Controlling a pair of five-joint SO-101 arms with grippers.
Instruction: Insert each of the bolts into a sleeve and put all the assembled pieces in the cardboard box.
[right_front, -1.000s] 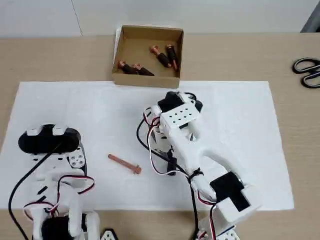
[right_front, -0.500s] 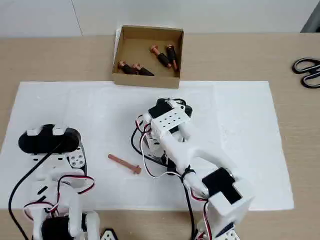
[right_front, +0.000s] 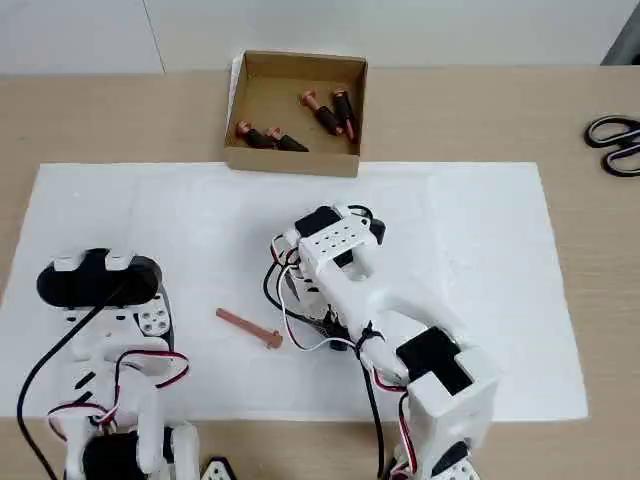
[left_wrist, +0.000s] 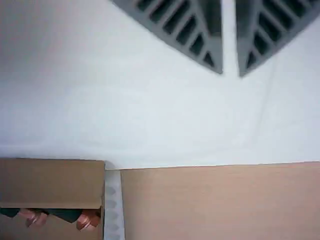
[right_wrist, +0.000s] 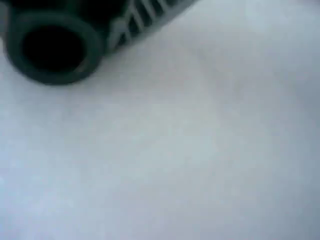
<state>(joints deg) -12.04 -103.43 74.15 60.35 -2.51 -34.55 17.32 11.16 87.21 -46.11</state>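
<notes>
A copper bolt (right_front: 250, 328) lies loose on the white paper sheet (right_front: 480, 230), left of the middle. The cardboard box (right_front: 296, 159) stands at the back with several assembled pieces (right_front: 325, 112) inside. My right gripper (right_front: 322, 224) hangs low over the paper, right of and beyond the bolt. It is shut on a dark sleeve (right_wrist: 52, 50), whose open bore faces the wrist camera beside a ribbed finger (right_wrist: 145, 17). My left gripper (left_wrist: 230, 50) is shut on nothing, and its arm (right_front: 100, 280) is folded at the front left. One corner of the box (left_wrist: 50, 180) lies far ahead of it.
Scissors (right_front: 615, 143) lie on the wooden table at the far right. The paper sheet covers the middle of the table, with bare paper on both sides of the right arm. Cables (right_front: 285, 300) loop beside that arm.
The right arm has swung left and drawn back a little toward the bolt. The left arm and the bolt have stayed put.
</notes>
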